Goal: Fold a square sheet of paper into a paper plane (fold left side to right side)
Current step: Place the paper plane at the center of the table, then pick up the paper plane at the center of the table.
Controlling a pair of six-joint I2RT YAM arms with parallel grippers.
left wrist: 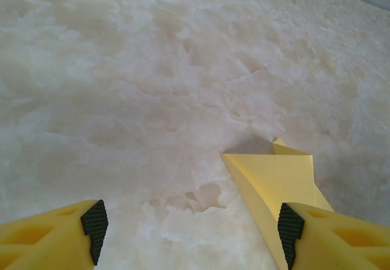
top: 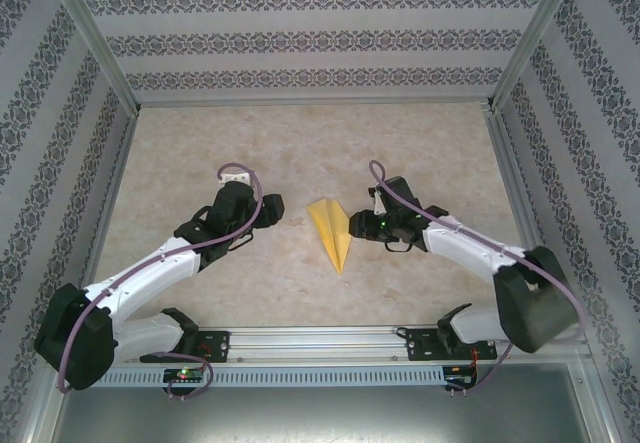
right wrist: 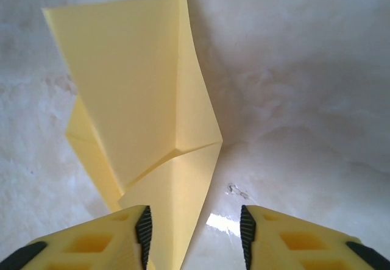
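The paper plane (top: 332, 229) is a slim yellow-orange kite shape lying on the marble table between the two arms, its sharp tip toward the near edge. My left gripper (top: 272, 210) hovers open just left of it; in the left wrist view the paper (left wrist: 274, 178) lies by the right finger (left wrist: 317, 233), with bare table between the pads. My right gripper (top: 362, 225) is open at the plane's right edge. In the right wrist view the folded paper (right wrist: 140, 99) rises from between the pads, lying against the left finger (right wrist: 122, 236) and clear of the right one.
Patterned walls and aluminium posts (top: 90, 38) enclose the marble table (top: 300, 143) on three sides. A metal rail (top: 320, 348) carrying both arm bases runs along the near edge. Open table lies behind the plane.
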